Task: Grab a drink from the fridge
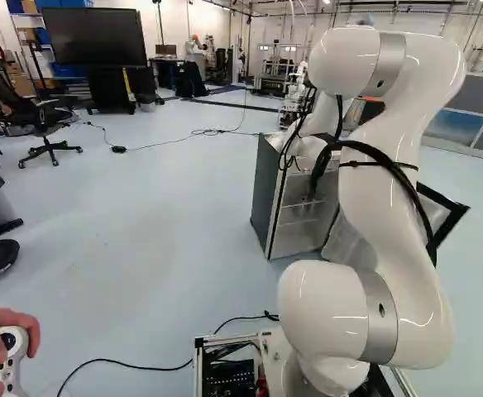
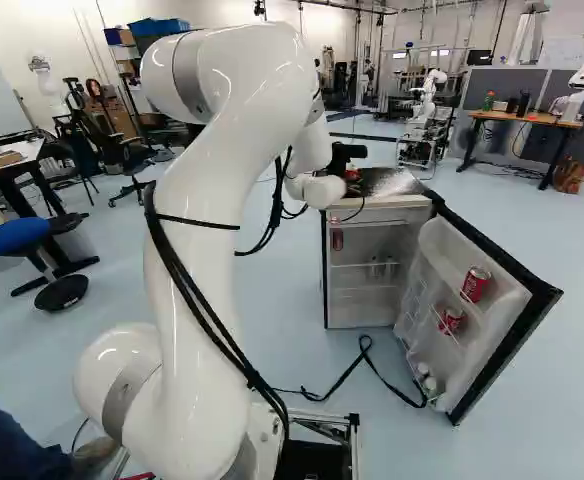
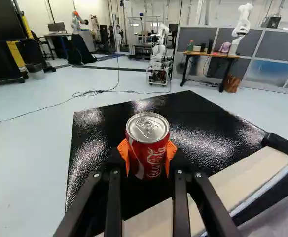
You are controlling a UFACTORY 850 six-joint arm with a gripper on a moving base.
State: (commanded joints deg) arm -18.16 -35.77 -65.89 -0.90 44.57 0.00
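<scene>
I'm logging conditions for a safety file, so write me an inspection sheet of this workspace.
Surface: fridge top, black and glossy, with bright speckled patches.
Job's things: red can, upright over the fridge top, contact with it unclear; fridge door open, two more red cans in it.
Clutter: blue-topped stool by the table at the left of the right base view.
Gripper: gripper shut on the can, an orange pad at each side.
Cables: arm cables strapped along the arm; black cable on the floor by the door, possibly a snag risk.
Surroundings: desk and another robot beyond the fridge.
</scene>
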